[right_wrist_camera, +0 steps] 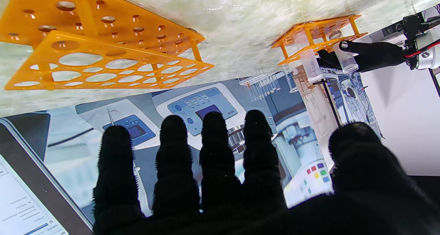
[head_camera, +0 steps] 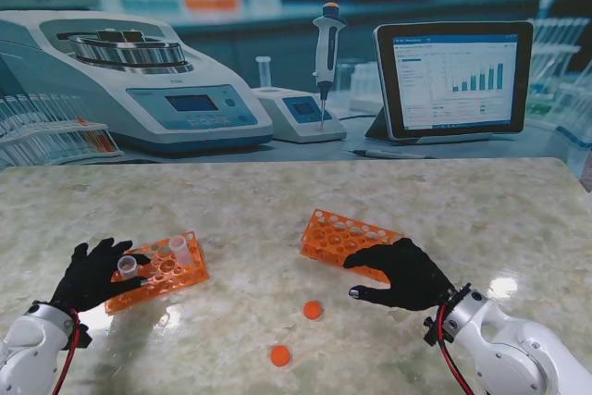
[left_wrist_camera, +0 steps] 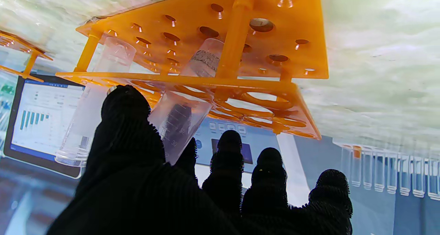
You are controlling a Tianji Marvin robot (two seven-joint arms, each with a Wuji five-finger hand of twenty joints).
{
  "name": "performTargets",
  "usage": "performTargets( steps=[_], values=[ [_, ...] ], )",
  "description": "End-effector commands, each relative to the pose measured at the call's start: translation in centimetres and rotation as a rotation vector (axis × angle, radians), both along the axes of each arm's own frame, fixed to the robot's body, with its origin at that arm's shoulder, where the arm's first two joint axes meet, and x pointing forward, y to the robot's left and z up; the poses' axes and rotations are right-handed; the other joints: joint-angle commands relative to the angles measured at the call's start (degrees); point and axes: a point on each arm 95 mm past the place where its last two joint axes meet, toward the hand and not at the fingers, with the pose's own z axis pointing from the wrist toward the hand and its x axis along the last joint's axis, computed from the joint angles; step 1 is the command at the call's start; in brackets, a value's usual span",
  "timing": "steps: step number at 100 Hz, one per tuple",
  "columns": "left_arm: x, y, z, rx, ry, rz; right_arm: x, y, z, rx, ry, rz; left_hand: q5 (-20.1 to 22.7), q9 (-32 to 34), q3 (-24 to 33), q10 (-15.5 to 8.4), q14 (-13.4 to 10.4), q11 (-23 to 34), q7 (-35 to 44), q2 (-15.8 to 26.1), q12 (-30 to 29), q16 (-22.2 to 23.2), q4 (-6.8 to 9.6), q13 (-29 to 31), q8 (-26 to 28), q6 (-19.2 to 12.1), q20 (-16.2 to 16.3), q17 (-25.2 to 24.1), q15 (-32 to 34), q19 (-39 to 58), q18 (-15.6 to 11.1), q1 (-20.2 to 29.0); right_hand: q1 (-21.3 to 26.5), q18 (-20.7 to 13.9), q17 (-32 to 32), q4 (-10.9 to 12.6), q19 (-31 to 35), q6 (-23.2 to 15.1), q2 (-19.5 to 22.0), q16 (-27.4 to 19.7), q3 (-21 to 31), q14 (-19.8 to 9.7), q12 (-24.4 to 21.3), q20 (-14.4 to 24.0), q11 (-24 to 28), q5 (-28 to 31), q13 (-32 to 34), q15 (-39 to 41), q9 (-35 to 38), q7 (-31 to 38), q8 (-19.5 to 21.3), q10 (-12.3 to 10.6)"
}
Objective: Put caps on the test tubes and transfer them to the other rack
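Note:
An orange rack [head_camera: 159, 272] on the left holds two clear uncapped test tubes. The nearer tube [head_camera: 127, 267] [left_wrist_camera: 178, 123] leans in its hole; the other tube [head_camera: 178, 247] [left_wrist_camera: 103, 77] stands behind it. My left hand [head_camera: 92, 273] has its thumb [left_wrist_camera: 125, 118] and index finger on either side of the leaning tube near its mouth. A second orange rack [head_camera: 347, 236] [right_wrist_camera: 103, 61] on the right is empty. My right hand [head_camera: 404, 273] lies open at that rack's near right corner, holding nothing. Two orange caps [head_camera: 314, 309] [head_camera: 279, 355] lie on the table between my arms.
The marble table [head_camera: 305, 191] runs back to a printed lab backdrop with a centrifuge [head_camera: 139, 80], a pipette [head_camera: 326, 43] and a tablet [head_camera: 453, 76]. The table's right edge falls off near the far right corner.

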Motion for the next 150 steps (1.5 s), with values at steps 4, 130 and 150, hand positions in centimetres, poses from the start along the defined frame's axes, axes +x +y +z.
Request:
performTargets(
  steps=[4,130,150],
  values=[
    [-0.3,0.4,-0.3,0.011,0.028,0.009,-0.2,0.2,-0.3,-0.001,0.013,0.008,4.4,-1.4,4.7,0.3,-1.8,-1.0,2.9,7.0,-1.1,-1.0,0.53,-2.3,1.1,-5.3,-2.5,-0.6,-0.9,-3.9,-1.7,8.6,0.2,-0.7,-0.9,1.5,-0.9,-0.7,1.1,-0.2,-1.2,-0.1,0.2,0.5,-0.1,-0.1,-1.5,-0.5,0.3,-0.2,0.6,0.2],
    [0.2,1.0,0.9,-0.12,0.004,0.035,-0.1,0.3,-0.3,-0.003,0.019,0.015,5.4,-1.0,4.3,0.1,-1.8,-1.0,0.0,9.5,-1.1,-1.4,-0.01,-2.3,0.4,-2.0,-5.2,-0.3,-0.8,-3.9,-1.5,9.3,0.2,-0.7,-0.9,1.5,-0.9,-0.6,1.1,-0.2,-1.2,-0.2,0.2,0.5,-0.1,-0.1,-1.5,-0.5,0.3,-0.1,0.6,0.2],
    [0.3,0.9,1.3,-0.12,-0.009,0.022,-0.1,0.3,-0.3,-0.003,0.018,0.015,5.5,-1.0,4.3,0.2,-1.7,-1.0,-0.1,9.4,-1.1,-1.4,0.03,-2.1,0.6,-1.9,-5.1,-0.4,-0.8,-3.8,-1.5,9.4,0.2,-0.7,-0.9,1.5,-0.9,-0.7,1.1,-0.2,-1.2,-0.1,0.2,0.5,-0.1,-0.1,-1.5,-0.5,0.3,-0.1,0.6,0.1]
  ],
)
